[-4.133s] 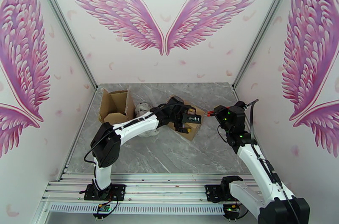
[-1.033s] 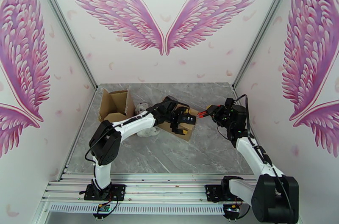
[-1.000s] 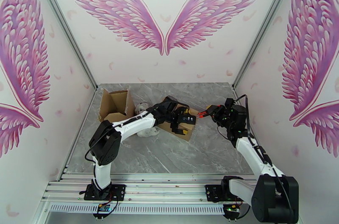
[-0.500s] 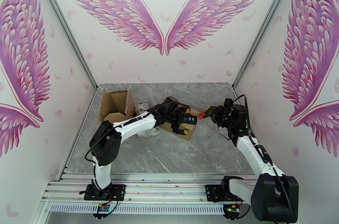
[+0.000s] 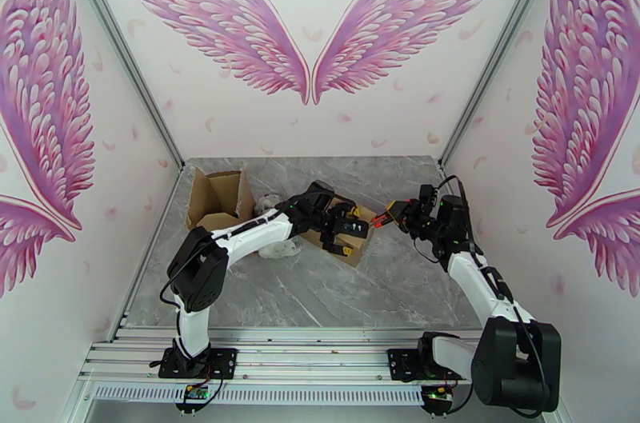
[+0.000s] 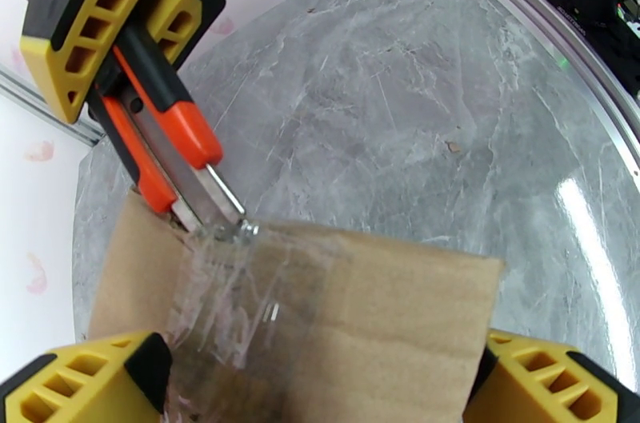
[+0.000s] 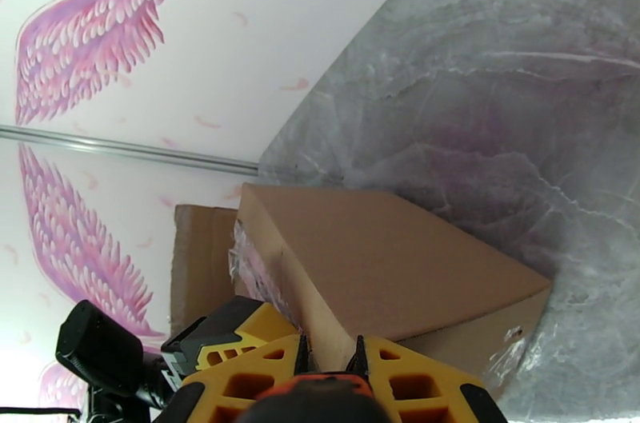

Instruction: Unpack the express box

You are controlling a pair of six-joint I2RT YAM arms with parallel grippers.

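Near the grey marble table's (image 5: 320, 297) centre, the tape-sealed brown cardboard box (image 6: 376, 321) is clamped by the left gripper (image 6: 320, 385), while an orange utility knife (image 6: 182, 129), pinched in the right gripper (image 6: 128, 25) at 3 o'clock, touches its taped edge.
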